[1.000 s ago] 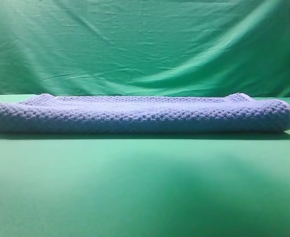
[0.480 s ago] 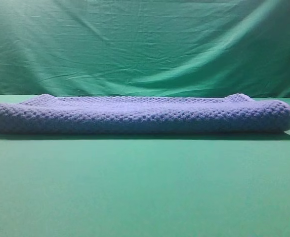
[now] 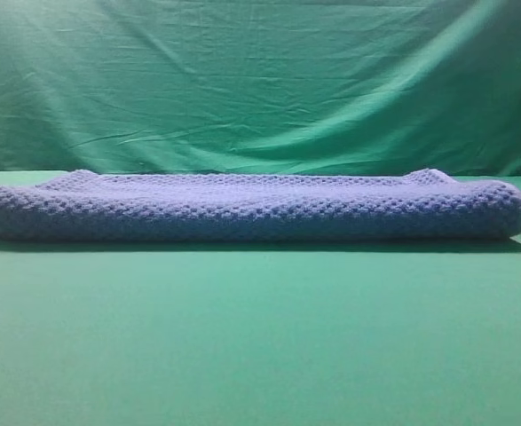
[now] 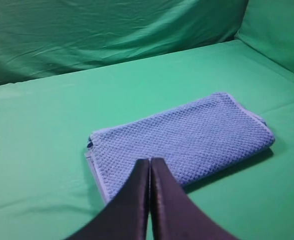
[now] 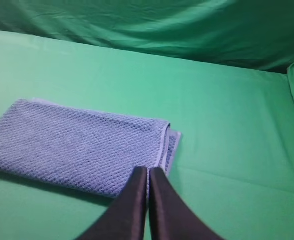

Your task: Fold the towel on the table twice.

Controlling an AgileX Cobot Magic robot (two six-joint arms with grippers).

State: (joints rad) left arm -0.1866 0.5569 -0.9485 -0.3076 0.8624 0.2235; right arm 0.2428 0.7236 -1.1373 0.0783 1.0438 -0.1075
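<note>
Both pincers are closed on nothing. Left pincer (image 4: 150, 161) has its two dark fingers (image 4: 131, 200) pressed flat together, tips meeting at the 6 o'clock side of its wrist view, in front of the towel's near edge; whether they touch the cloth cannot be told. Right pincer (image 5: 147, 170) shows the same closed pose, tips at 6 o'clock of its own view, over the towel's near edge beside the folded corner.

The towel (image 3: 251, 206) lies folded on the green desk (image 3: 260, 337), a thick blue-grey waffle-knit slab spanning nearly the whole width of the high view, its rounded fold facing the camera. From the left wrist view it sits toward 3 o'clock of centre; from the right wrist view toward 9 o'clock. A wrinkled green backdrop cloth (image 3: 260, 80) hangs behind the desk at 12 o'clock.
</note>
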